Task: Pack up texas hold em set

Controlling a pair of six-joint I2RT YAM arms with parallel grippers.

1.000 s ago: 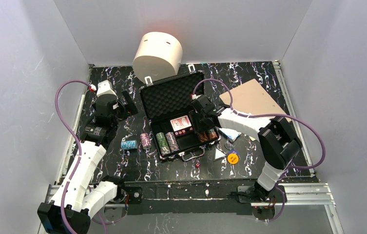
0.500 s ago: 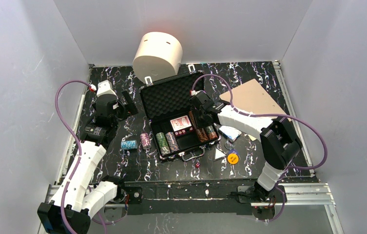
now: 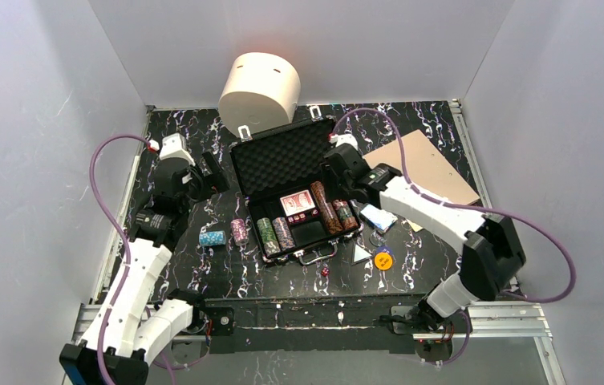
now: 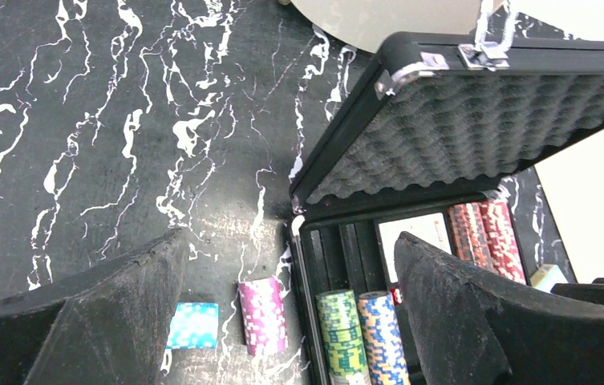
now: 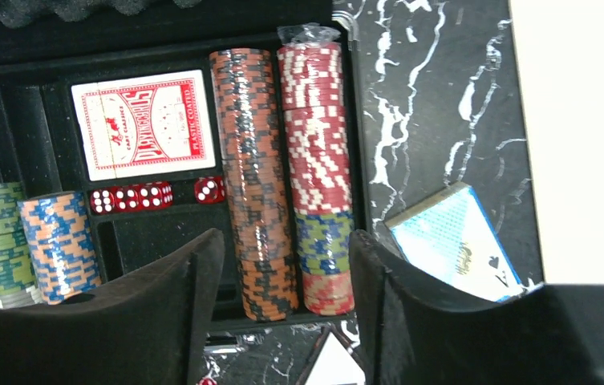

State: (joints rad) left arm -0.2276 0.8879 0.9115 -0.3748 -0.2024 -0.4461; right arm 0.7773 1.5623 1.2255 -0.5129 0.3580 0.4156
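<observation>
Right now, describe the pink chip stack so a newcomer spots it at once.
Find the open black briefcase mid-table. Just outside its left wall, the pink chip stack lies on its side on the marbled tabletop. It alone is pink-and-white: the light-blue piece to its left is shorter, and the green stack on its right sits inside the case.

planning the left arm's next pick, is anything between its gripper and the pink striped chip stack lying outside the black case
Nothing visible does. Only black marbled tabletop shows between the open left gripper and the pink striped chip stack; the light blue chip stack lies to its side.
</observation>
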